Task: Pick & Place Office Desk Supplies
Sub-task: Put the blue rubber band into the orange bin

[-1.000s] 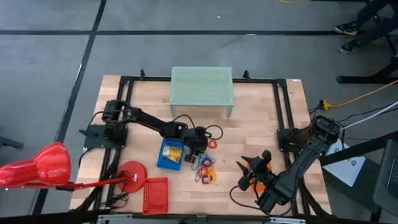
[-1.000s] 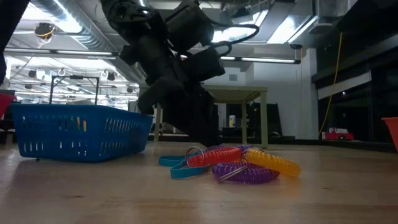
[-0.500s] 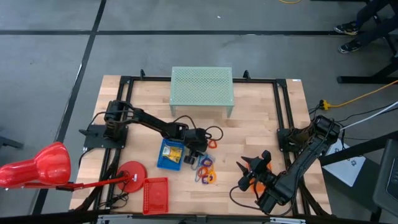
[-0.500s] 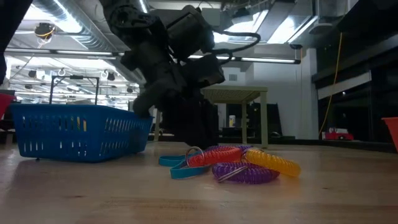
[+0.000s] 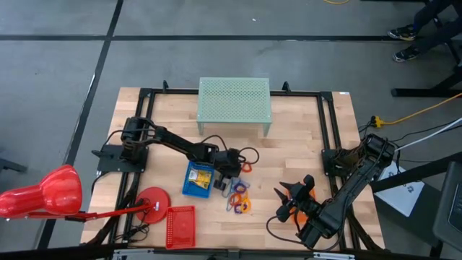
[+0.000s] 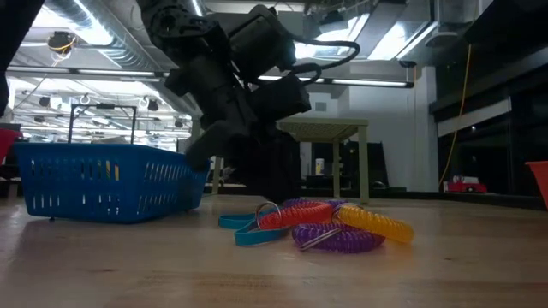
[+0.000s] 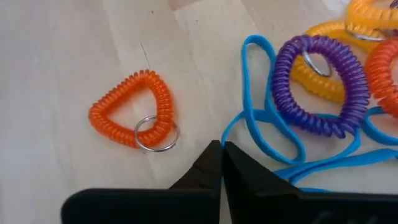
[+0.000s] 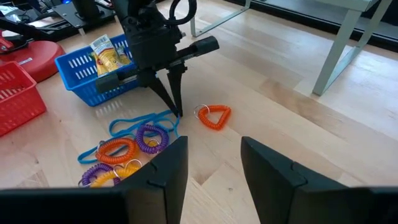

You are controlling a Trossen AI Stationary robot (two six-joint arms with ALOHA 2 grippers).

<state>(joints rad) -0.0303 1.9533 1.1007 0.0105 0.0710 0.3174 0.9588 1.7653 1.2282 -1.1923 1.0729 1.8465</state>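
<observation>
A pale wooden table (image 5: 303, 137) stands on grey floor, with a ceiling of ducts and lights behind in the low view. Mid-frame in the high view lie the coil loops (image 5: 239, 196), orange, purple, yellow and thin blue, beside the blue tray (image 5: 196, 178). The left gripper (image 7: 221, 149), jaws pressed together, perhaps pinches a blue loop (image 7: 261, 118). The right gripper (image 8: 213, 163) waits, jaws apart, lower right.

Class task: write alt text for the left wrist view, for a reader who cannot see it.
The left claw is shut, its tips together on a light wooden table. An orange coil loop with a metal ring lies apart on one side; on the other, blue wire loops tangle with a purple coil and more orange and yellow coils.
</observation>
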